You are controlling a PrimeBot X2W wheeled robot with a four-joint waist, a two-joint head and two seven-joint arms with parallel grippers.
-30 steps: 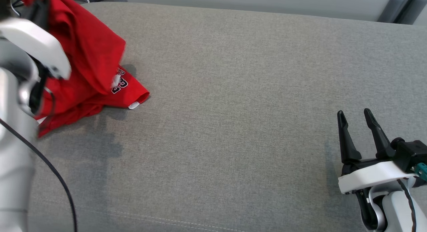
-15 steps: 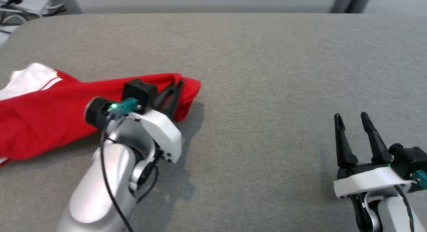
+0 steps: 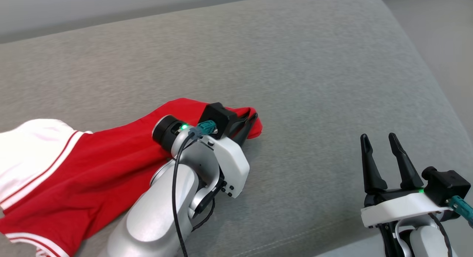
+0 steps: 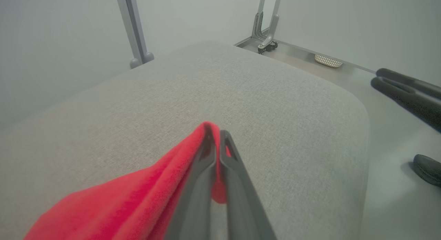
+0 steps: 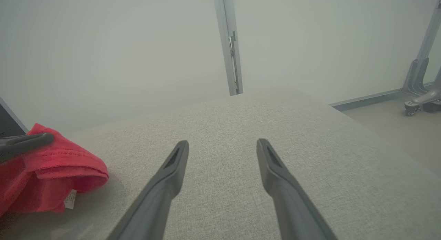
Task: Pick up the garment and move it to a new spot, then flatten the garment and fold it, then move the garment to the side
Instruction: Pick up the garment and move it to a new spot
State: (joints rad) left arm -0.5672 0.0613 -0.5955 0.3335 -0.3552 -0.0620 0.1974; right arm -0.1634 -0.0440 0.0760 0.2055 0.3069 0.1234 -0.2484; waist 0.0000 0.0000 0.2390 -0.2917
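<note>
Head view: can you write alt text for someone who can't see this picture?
The robot's left gripper is shut on an edge of a red garment with white trim, which lies on a grey upholstered surface. Its right gripper is open at the lower right, holding nothing.

garment cut off at head view's left edge, label print too small to read
</note>
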